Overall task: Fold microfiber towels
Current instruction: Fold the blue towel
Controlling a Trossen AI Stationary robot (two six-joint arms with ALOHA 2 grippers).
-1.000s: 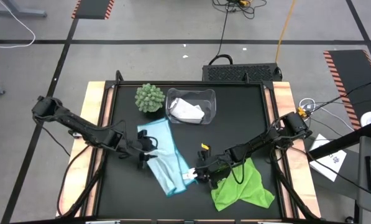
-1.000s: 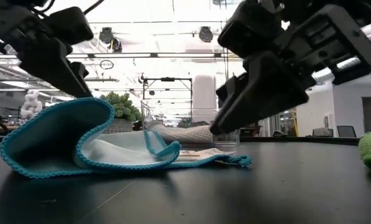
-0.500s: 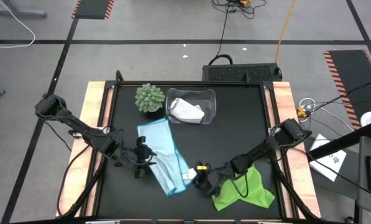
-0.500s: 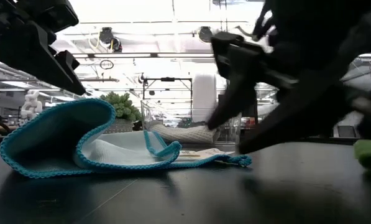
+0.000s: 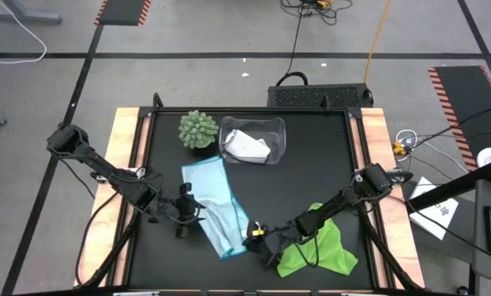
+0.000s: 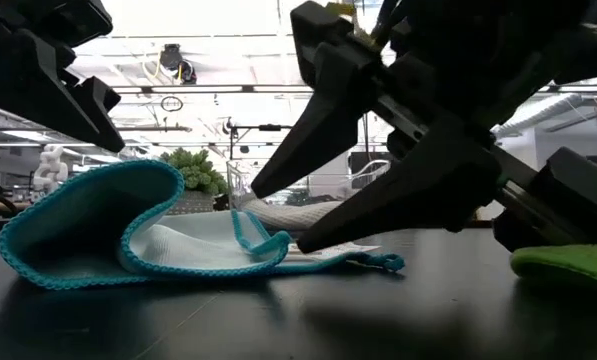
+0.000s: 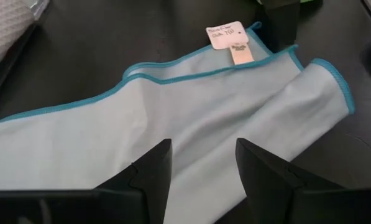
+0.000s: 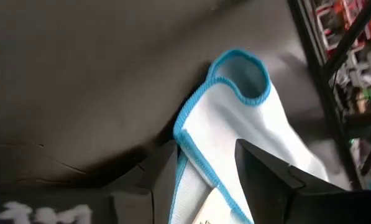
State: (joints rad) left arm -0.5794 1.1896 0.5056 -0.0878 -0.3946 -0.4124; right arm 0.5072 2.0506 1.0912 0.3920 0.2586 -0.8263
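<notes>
Over the light blue microfiber towel (image 5: 219,205), the left gripper (image 5: 185,212) hovered, fingers apart, empty. Behind the towel stood a spiky green ball plant (image 5: 197,129) and a clear plastic bin (image 5: 280,138) holding a white cloth (image 5: 247,145). The right gripper (image 5: 257,240), fingers parted, sat at the towel's tagged corner, the lime green cloth (image 5: 321,253) beyond.

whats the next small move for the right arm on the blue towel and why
Probably close the right end effector on the blue towel's near corner by the white tag. Its fingers are open and spread right at that edge, the towel lies only partly folded, and the left end effector hovers open over it.
</notes>
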